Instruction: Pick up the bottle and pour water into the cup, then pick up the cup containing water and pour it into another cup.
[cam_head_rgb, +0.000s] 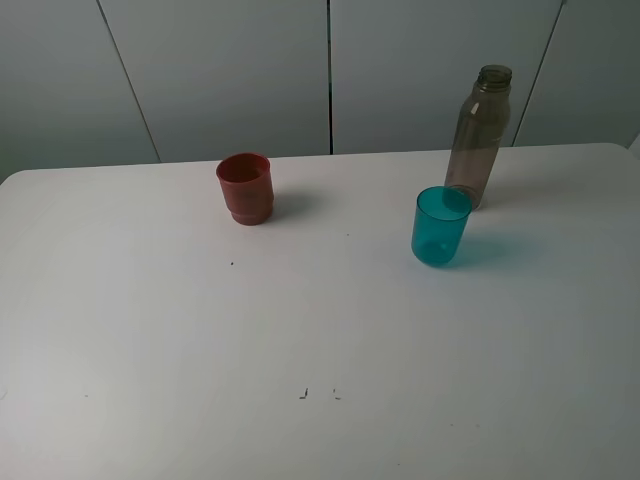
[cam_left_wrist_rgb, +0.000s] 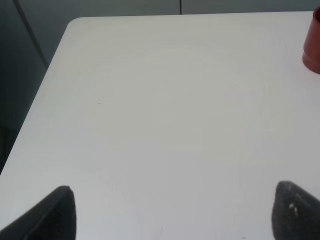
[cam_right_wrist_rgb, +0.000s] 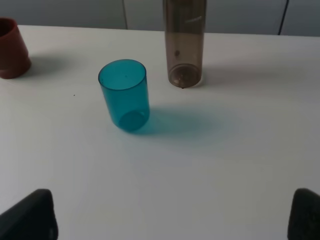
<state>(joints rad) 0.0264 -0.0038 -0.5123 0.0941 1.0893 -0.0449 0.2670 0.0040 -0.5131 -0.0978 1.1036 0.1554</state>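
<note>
White desk (cam_head_rgb: 320, 340), matte, rounded corners, w/ a few tiny dark specks near the front middle and one left of centre. Behind it: pale grey wall panels (cam_head_rgb: 230, 70) split by dark vertical seams. Light is soft; cups throw faint shadows to the right.

Exterior high view shows all three task items but no arms. Bottle (cam_head_rgb: 479, 135), smoky grey-brown, upright at back right, cap off as far as can be seen. Teal cup (cam_head_rgb: 440, 226) upright just in front of the bottle, close to it but apart. Red cup (cam_head_rgb: 246, 188) upright at back, left of centre, well apart from the other two. Whether any water is in the cups or bottle: can't tell.

Left wrist view: mostly bare desk, the rounded far corner, dark room beyond the edge, only a sliver of the red cup (cam_left_wrist_rgb: 313, 42) at the frame edge. Left fingers (cam_left_wrist_rgb: 55, 215) spread wide, dark tips at both lower corners, holding nothing.

Right wrist view: teal cup (cam_right_wrist_rgb: 125, 95) near centre, bottle (cam_right_wrist_rgb: 184, 42) lower body behind it, top cut off by frame; red cup (cam_right_wrist_rgb: 12, 50) partly visible at the side. Right fingers (cam_right_wrist_rgb: 35, 215) released, wide apart, nothing between them. Teal cup stands between this gripper and the bottle, slightly off to one side; path to the bottle partly open.
</note>
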